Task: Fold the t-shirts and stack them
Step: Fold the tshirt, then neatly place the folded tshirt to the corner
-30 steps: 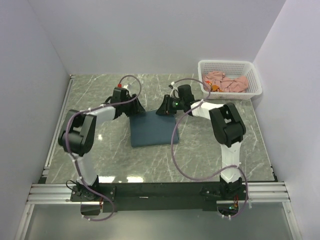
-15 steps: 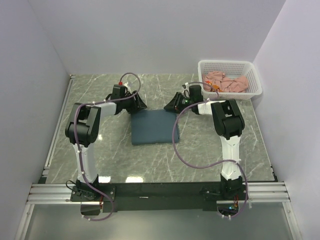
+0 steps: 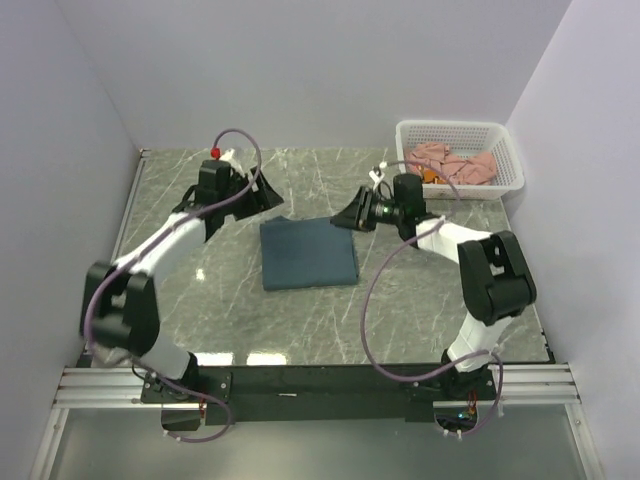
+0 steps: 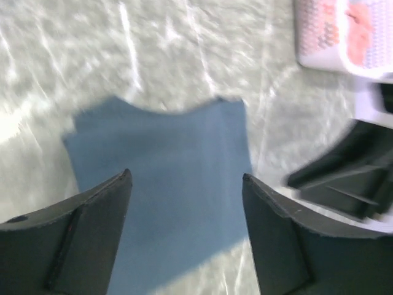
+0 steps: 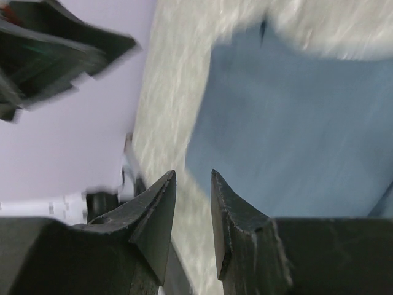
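Left gripper (image 4: 184,178): held wide open and empty, just off the far left corner of the dark slate-blue t-shirt (image 3: 308,255).
Right gripper (image 5: 193,175): seen with jaws only narrowly parted and nothing between them, just off the same shirt's far right corner.
Dark slate-blue t-shirt: laid flat as a neat rectangle on the marble table (image 3: 420,310), touched by neither gripper; its neckline notch is shown at the far edge in the left wrist view.
White lattice basket (image 3: 455,125): set well beyond and to the right of the blue shirt, near the back wall.
Salmon-pink t-shirts (image 3: 455,165): heaped, crumpled and unfolded, inside that basket.
Done: one shirt is judged to be folded.
Left: the pink shirts are yet to be taken out, folded and stacked on the blue one; no stack has been begun.
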Controlling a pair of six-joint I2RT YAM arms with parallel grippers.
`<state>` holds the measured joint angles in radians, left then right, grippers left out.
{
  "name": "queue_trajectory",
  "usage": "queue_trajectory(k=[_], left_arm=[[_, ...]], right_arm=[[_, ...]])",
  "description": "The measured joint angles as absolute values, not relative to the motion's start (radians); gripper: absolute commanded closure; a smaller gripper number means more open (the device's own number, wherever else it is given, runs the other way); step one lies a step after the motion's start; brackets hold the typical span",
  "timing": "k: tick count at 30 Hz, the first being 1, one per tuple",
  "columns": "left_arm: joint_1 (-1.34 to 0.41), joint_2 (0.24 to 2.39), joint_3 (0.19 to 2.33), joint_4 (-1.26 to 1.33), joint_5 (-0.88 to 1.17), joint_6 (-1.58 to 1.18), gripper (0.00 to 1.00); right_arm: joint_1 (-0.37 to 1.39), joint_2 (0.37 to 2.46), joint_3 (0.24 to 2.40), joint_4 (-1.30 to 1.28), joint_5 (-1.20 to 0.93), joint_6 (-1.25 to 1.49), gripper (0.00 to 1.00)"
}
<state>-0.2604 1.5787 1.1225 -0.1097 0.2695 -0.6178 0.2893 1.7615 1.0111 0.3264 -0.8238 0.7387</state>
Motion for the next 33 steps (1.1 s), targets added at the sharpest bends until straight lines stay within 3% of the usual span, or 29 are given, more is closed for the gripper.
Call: queue_trajectory(k=[5, 9, 13, 19, 27, 30, 31, 33], left_arm=[[-0.364, 1.372, 0.914, -0.084, 0.246, -0.666, 0.36], [-0.414, 1.355, 0.676, -0.027, 0.268, -0.745, 0.47], [-0.392, 1.38, 0.516, 0.016, 0.287, -0.838, 0.49], [-0.376, 1.319, 0.49, 0.0, 0.248, -0.877, 0.5], [-0.361, 1.067, 0.496, -0.253, 0.094, -0.88, 0.26], [-0.361, 0.999, 0.526, -0.345, 0.029, -0.877, 0.17], [-0.361, 0.981, 0.541, -0.375, 0.004, -0.877, 0.16], [-0.361, 0.966, 0.565, -0.414, -0.031, -0.873, 0.14]], right_arm=[[0.323, 1.71, 0.802, 0.4, -0.882, 0.744, 0.63], [0.319, 1.769, 0.677, 0.467, -0.913, 0.741, 0.64], [0.288, 1.888, 0.591, 0.593, -0.965, 0.77, 0.68], [0.238, 1.872, 0.534, 0.642, -1.012, 0.766, 0.68], [0.235, 1.555, 0.551, 0.312, -0.817, 0.604, 0.65], [0.236, 1.447, 0.587, 0.178, -0.715, 0.556, 0.54], [0.236, 1.423, 0.596, 0.146, -0.687, 0.546, 0.42], [0.241, 1.365, 0.612, 0.071, -0.606, 0.522, 0.39]])
